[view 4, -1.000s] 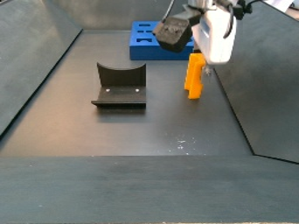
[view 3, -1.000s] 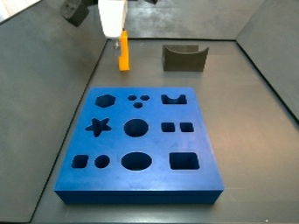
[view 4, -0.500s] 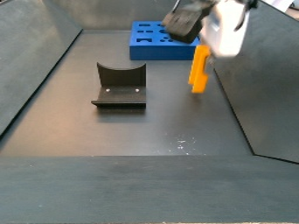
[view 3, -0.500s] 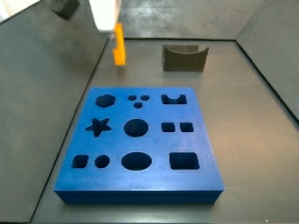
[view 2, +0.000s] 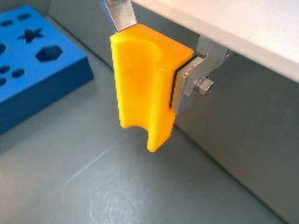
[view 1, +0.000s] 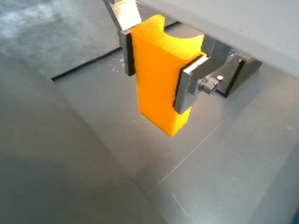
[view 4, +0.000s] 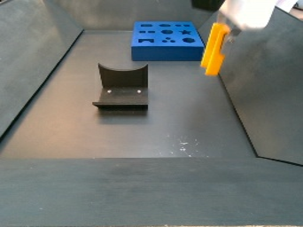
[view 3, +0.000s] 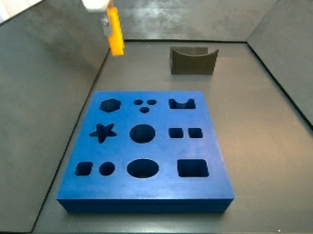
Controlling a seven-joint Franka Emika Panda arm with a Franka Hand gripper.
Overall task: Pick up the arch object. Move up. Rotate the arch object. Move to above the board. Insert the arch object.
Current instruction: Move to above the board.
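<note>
Yellow-orange arch object (view 1: 163, 79) — in hand (view 1: 159, 63), aloft.

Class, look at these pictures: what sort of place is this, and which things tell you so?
Probably a robot test bench: a bare dark floor with walls, a blue board of shaped cutouts, and a claw holding a yellow block in the air.

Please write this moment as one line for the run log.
gripper: shut on arch | arch: lifted off floor, upright | board: no piece inserted | phase: moving up
</note>
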